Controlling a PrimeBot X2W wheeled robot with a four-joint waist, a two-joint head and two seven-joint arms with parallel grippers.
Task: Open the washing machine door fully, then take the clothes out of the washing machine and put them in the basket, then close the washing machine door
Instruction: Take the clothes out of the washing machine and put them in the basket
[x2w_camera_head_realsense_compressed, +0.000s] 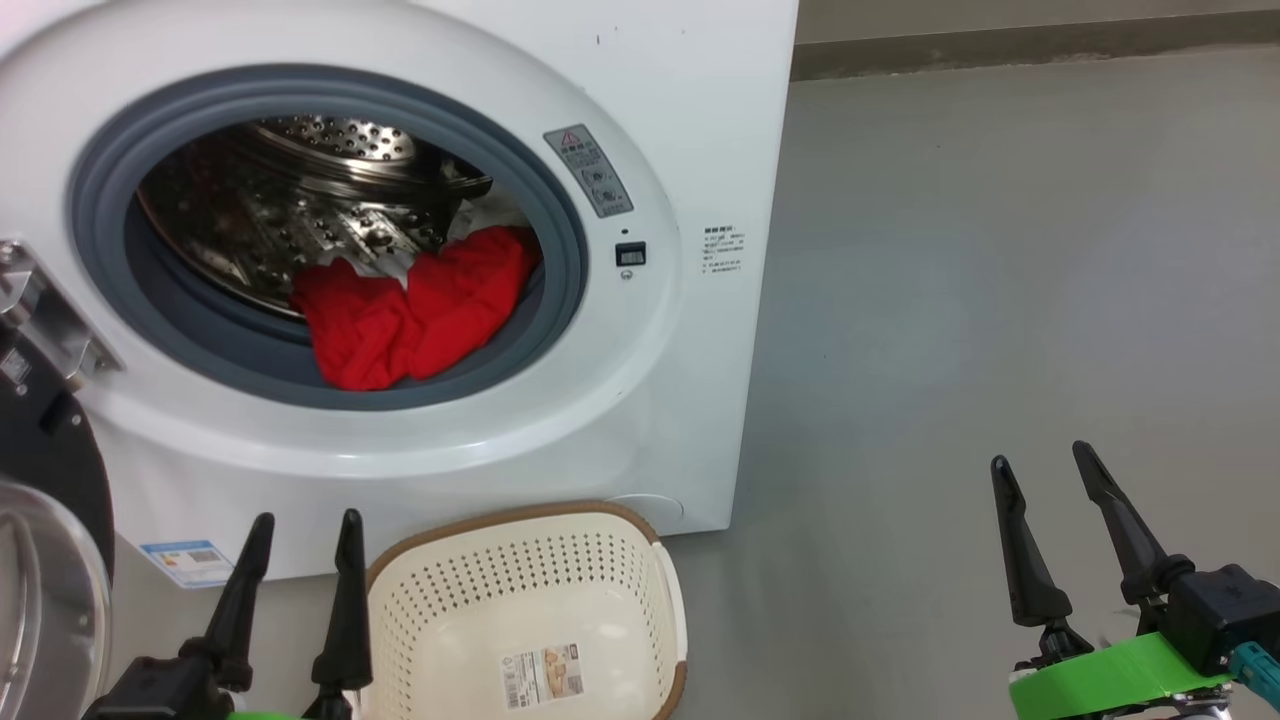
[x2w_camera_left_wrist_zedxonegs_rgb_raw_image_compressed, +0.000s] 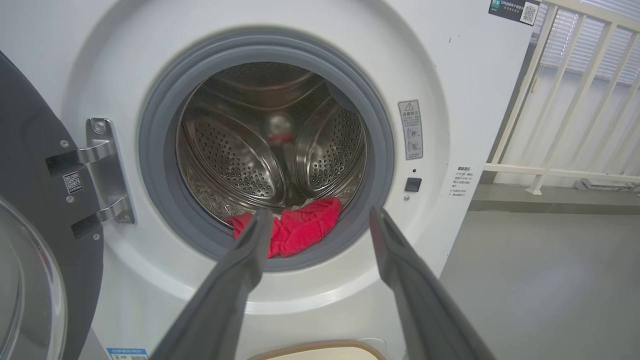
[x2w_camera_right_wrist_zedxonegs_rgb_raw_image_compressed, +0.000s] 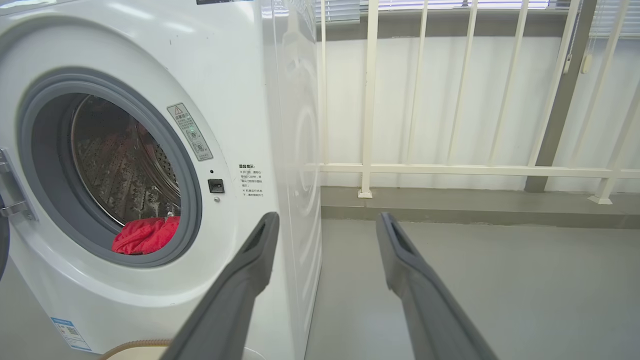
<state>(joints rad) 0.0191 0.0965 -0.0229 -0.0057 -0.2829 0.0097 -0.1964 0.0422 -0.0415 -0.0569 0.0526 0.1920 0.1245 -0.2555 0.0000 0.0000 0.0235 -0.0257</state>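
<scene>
The white washing machine (x2w_camera_head_realsense_compressed: 690, 120) stands with its round door (x2w_camera_head_realsense_compressed: 45, 560) swung open to the left on its hinge (x2w_camera_left_wrist_zedxonegs_rgb_raw_image_compressed: 102, 170). Red clothes (x2w_camera_head_realsense_compressed: 410, 305) lie at the front of the steel drum (x2w_camera_left_wrist_zedxonegs_rgb_raw_image_compressed: 270, 145), over the grey rubber ring; a bit of white cloth shows behind them. The cream perforated basket (x2w_camera_head_realsense_compressed: 400, 585) sits empty on the floor below the opening. My left gripper (x2w_camera_head_realsense_compressed: 305, 520) is open beside the basket's left rim, well short of the drum. My right gripper (x2w_camera_head_realsense_compressed: 1040, 455) is open over bare floor to the machine's right, holding nothing.
Grey floor (x2w_camera_head_realsense_compressed: 1000, 300) stretches to the right of the machine. A white railing (x2w_camera_right_wrist_zedxonegs_rgb_raw_image_compressed: 450, 170) on a low kerb runs behind it. The open door's black rim (x2w_camera_left_wrist_zedxonegs_rgb_raw_image_compressed: 30, 165) takes up the space at the left.
</scene>
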